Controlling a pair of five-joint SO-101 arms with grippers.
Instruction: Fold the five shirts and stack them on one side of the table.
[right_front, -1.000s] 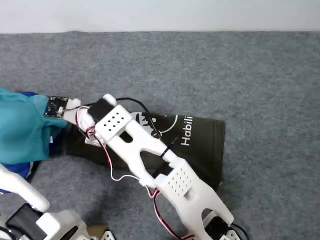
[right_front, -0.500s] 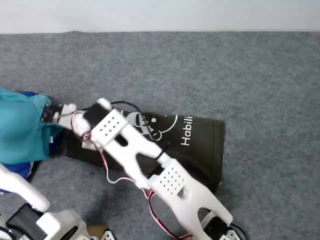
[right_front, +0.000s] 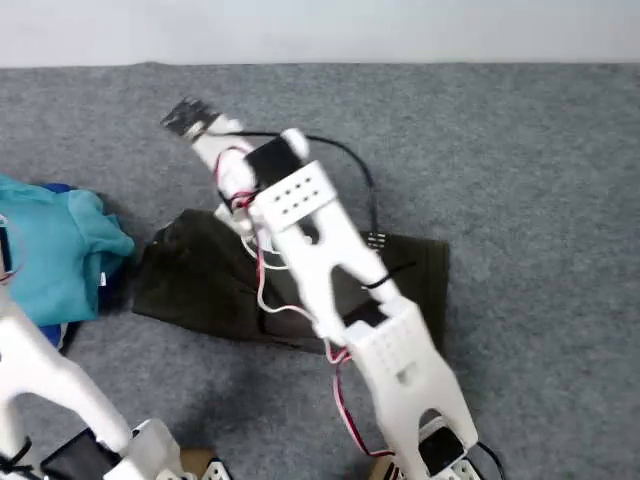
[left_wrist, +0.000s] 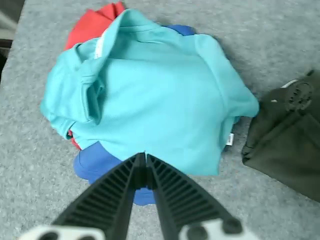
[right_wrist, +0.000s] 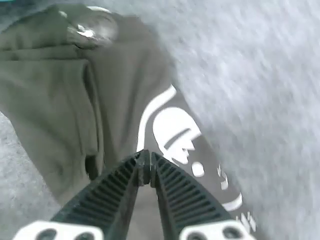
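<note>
Not ready to stack yet: dark shirt (right_front: 200, 288) only partly folded near the table (right_front: 520, 140) centre, beside the left-edge pile (left_wrist: 150, 100) — left gripper (left_wrist: 145, 157), right gripper (right_wrist: 145, 154) both closed, empty.

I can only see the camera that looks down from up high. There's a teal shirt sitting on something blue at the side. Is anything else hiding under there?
Observer: Yes. The left wrist view shows a red shirt peeking out from under the teal shirt, as well as the blue shirt.
Operator: Cool! Is the left hand open?
Observer: No. The left hand is shut, its tips together over the edge of the teal shirt.
Operator: What about the other hand? I can't see its tips from up here.
Observer: The right hand is also shut, and it sits over the white picture printed on the dark shirt.
</note>
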